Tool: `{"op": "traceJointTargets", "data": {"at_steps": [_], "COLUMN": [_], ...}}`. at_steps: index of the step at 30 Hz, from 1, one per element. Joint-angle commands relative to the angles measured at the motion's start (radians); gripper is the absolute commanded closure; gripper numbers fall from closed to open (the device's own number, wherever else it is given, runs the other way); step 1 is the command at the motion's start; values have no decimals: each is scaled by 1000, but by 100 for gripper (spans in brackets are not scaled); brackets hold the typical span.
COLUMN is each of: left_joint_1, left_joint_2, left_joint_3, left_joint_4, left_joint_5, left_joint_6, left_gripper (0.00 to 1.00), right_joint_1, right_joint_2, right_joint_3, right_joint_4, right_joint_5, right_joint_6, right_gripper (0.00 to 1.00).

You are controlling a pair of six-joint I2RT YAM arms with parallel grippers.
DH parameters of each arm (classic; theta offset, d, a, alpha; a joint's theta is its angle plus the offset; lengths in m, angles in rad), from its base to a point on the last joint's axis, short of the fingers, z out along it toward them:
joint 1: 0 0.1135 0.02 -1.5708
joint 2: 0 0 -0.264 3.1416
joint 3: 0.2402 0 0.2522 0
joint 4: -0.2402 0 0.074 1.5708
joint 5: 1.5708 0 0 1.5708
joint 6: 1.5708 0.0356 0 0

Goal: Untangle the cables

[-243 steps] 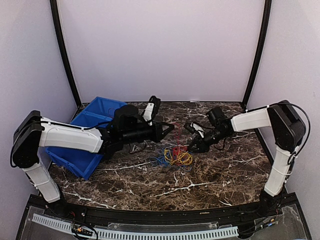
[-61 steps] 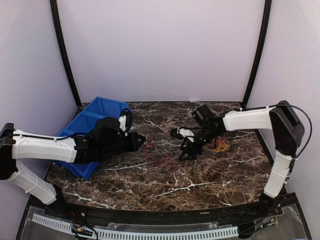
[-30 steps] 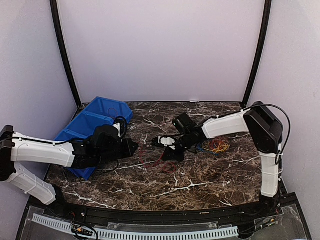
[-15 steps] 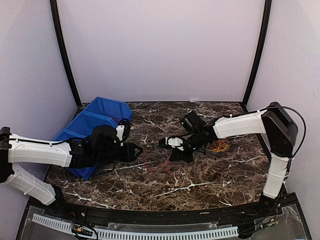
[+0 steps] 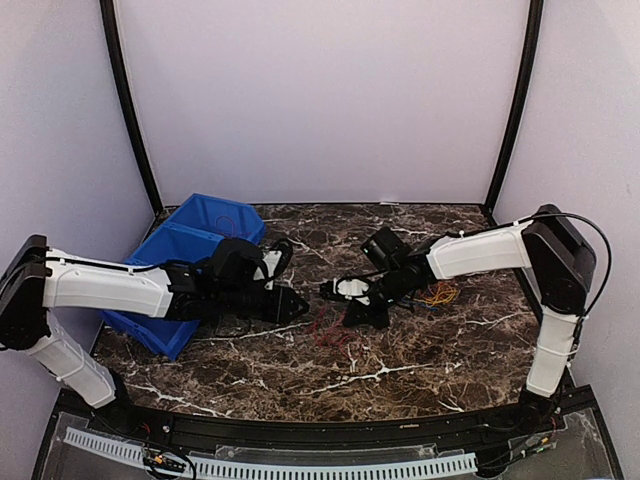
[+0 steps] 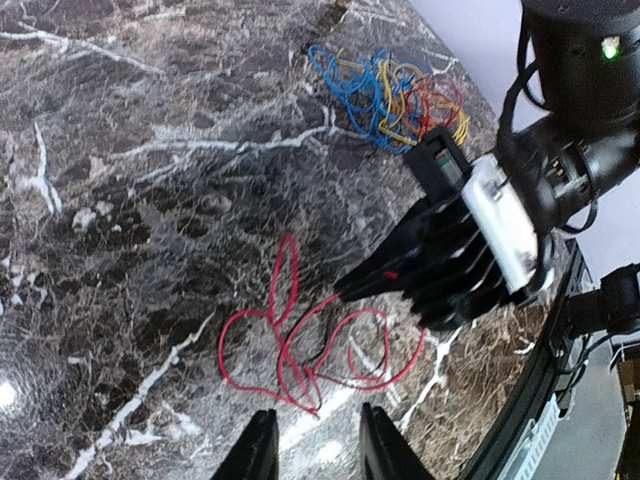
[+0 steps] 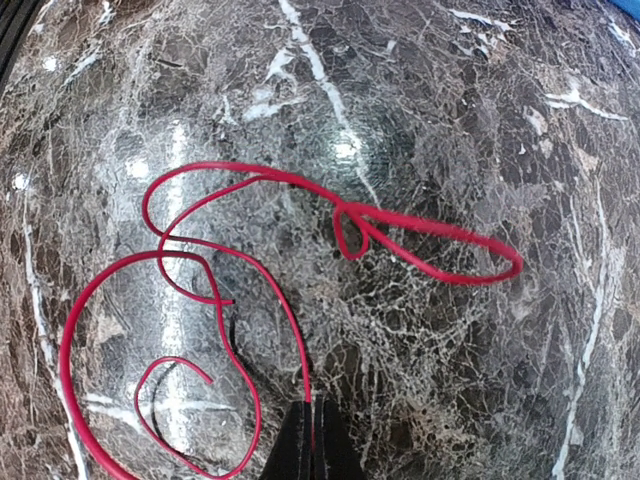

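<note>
The surface [image 5: 440, 352] lay open along its near half. Its left rear corner was taken up by a blue bin [image 5: 160, 252], and purple walls closed in the back and both sides. A red cable [image 6: 292, 352] sprawled in loose loops near the middle, between the two arms. The tangle of blue, yellow and red cables [image 5: 433, 293] sat well apart from it to the right, just behind the right forearm.

The left fingers [image 5: 298, 305] stood partly apart, holding nothing, with their tips just short of the red cable's loops. The right fingers [image 7: 314, 440] were pressed together, pinching a strand of the red cable at their tips.

The left arm stretched low from the left edge past the bin, its wrist level over the surface. The right arm reached in from the right, forearm sloping down and wrist tipped toward the surface.
</note>
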Motion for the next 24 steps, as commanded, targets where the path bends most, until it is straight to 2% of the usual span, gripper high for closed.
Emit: {"op": "traceJointTargets", "data": {"at_steps": [1, 6, 10, 12, 18, 24], "left_joint_1": [3, 2, -17, -21, -22, -26], "left_joint_2": [7, 33, 62, 73, 145, 268], "left_joint_3": [-69, -101, -146, -170, -196, -178], "left_joint_4": [-18, 35, 126, 197, 370, 523], "left_joint_5": [64, 101, 58, 22, -40, -74], "left_joint_6": [-82, -63, 92, 234, 534, 626], "left_gripper": [64, 61, 60, 60, 59, 59], "right_joint_1": [1, 1, 1, 1, 1, 0], "right_joint_2": [-17, -17, -11, -5, 9, 15], "right_joint_3": [-17, -20, -18, -18, -6, -9], "right_joint_4": [18, 18, 17, 18, 10, 13], "right_joint_5": [-8, -12, -24, -25, -33, -32], "right_joint_6": [25, 29, 35, 36, 41, 45], "right_gripper": [100, 100, 100, 100, 100, 100]}}
